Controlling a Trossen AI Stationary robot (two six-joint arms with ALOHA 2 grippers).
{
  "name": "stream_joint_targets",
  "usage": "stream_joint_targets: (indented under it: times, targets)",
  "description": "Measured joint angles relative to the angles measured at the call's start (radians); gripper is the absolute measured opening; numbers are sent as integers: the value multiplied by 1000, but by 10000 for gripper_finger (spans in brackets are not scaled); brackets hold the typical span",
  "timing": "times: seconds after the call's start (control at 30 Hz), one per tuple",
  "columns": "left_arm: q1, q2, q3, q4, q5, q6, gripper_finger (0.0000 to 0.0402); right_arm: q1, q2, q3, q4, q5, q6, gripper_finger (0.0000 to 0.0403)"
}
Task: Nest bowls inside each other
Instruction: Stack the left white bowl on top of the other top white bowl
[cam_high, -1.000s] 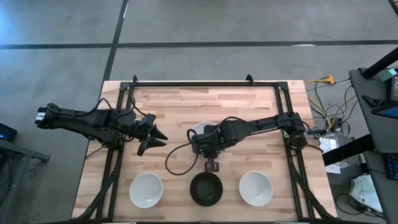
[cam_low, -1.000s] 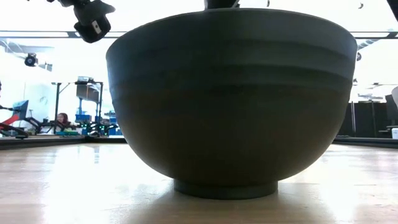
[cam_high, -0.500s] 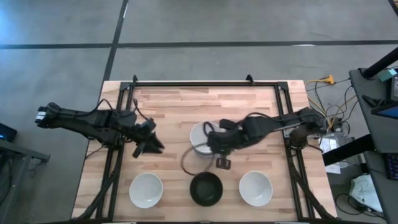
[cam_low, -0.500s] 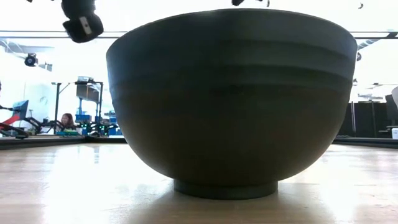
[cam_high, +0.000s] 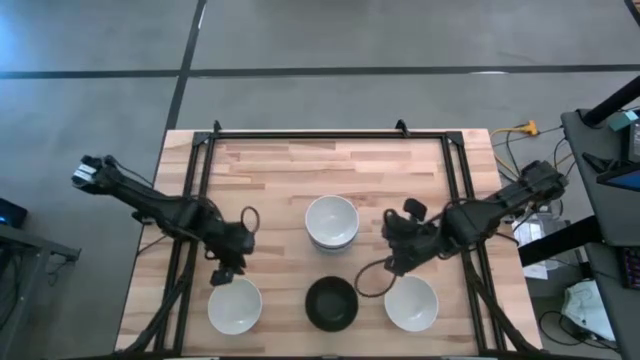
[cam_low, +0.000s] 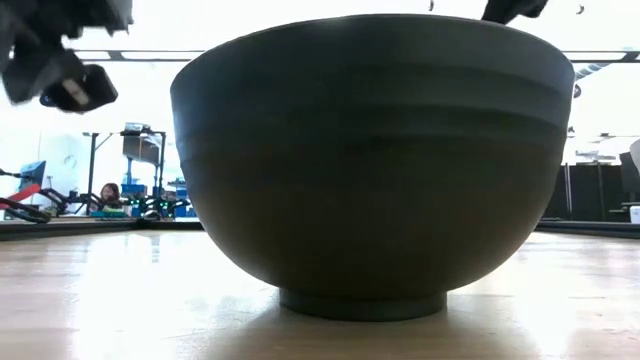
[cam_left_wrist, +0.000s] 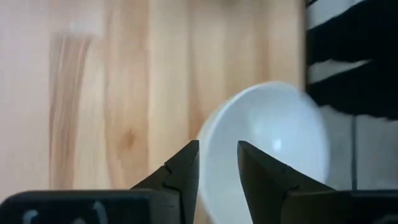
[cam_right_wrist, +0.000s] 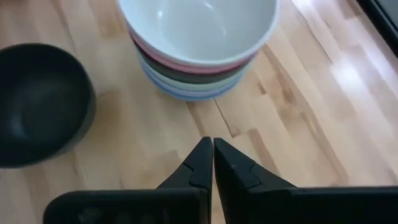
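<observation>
A stack of nested bowls (cam_high: 332, 222) stands mid-table, white on top; the right wrist view shows the stack (cam_right_wrist: 198, 43) with pink, dark, green and blue rims below. Along the near edge stand a white bowl (cam_high: 235, 306), a black bowl (cam_high: 331, 303) and another white bowl (cam_high: 411, 303). My left gripper (cam_high: 225, 272) hovers over the far rim of the left white bowl (cam_left_wrist: 267, 143), open by a narrow gap (cam_left_wrist: 217, 163). My right gripper (cam_high: 395, 262) is shut (cam_right_wrist: 212, 152), above bare table between the stack and the right white bowl.
The black bowl (cam_low: 370, 160) fills the low view and hides most of the table behind it. Black frame rails (cam_high: 200, 180) run along the table's left, right and far sides. Bare wood lies between the stack and the near row of bowls.
My right gripper has drawn back from over the stack toward the table's right, leaving the white top bowl in full view. My left gripper has moved toward the near edge and turned toward the left white bowl. No bowl has shifted.
</observation>
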Motion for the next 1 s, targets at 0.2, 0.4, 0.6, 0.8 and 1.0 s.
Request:
stream_joint_targets:
  times: [0.2, 0.4, 0.6, 0.8, 1.0]
  targets:
    - [0, 132, 2, -7, 5, -13, 93, 37, -148, -195, 139, 28, 48, 9]
    - [0, 243, 1, 8, 93, -11, 93, 37, -275, -318, 219, 28, 39, 9]
    - [0, 346, 1, 19, 124, -17, 92, 37, -376, -375, 217, 28, 7, 9]
    - [3, 411, 22, 14, 137, -96, 11, 37, -454, -400, 217, 39, -32, 9]
    - [36, 358, 151, 18, 80, -198, 1, 37, -492, -416, 219, 112, -86, 9]
